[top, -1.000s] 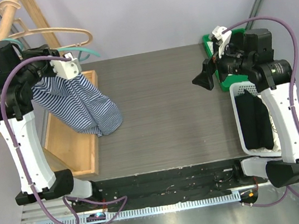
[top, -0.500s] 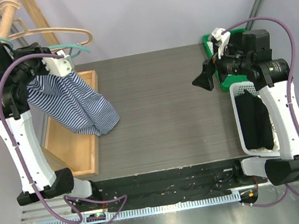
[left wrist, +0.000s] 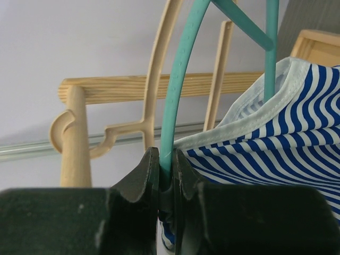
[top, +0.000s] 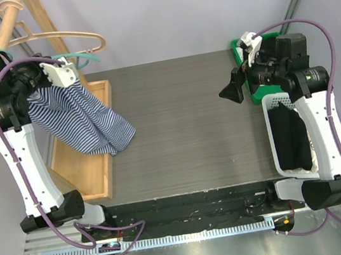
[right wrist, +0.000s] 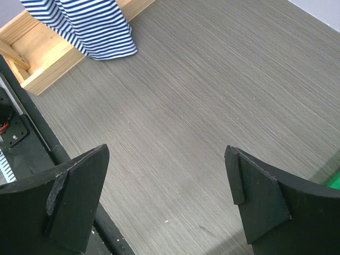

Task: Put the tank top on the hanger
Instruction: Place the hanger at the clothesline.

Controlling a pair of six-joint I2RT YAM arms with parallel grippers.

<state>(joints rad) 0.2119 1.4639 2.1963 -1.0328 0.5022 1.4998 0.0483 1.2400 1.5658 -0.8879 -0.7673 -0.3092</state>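
The striped tank top (top: 86,121) hangs on the teal hanger (top: 86,58) at the left, its hem hanging over the edge of the rack's tray. My left gripper (top: 62,70) holds them up beside the wooden rack. In the left wrist view my left gripper (left wrist: 166,154) is shut on the hanger (left wrist: 178,90), whose thin teal rod is pinched between the jaws, and the tank top (left wrist: 276,138) drapes to the right with its white trim over the hanger's arm. My right gripper (top: 232,89) hovers open over the right of the table. The right wrist view shows my right gripper (right wrist: 167,159) empty, far from the tank top (right wrist: 85,24).
A tan wooden hanger (top: 60,36) hangs from the wooden rack (top: 13,22) at the far left, right behind the teal one. The rack's wooden base tray (top: 90,171) lies under the top. A white basket (top: 278,150) holding a black garment (top: 287,135) stands at the right, beside a green object (top: 252,93).
My left arm has carried the hanger and tank top a little left and back toward the rack, and the fabric has swung with it. The right arm has not moved.
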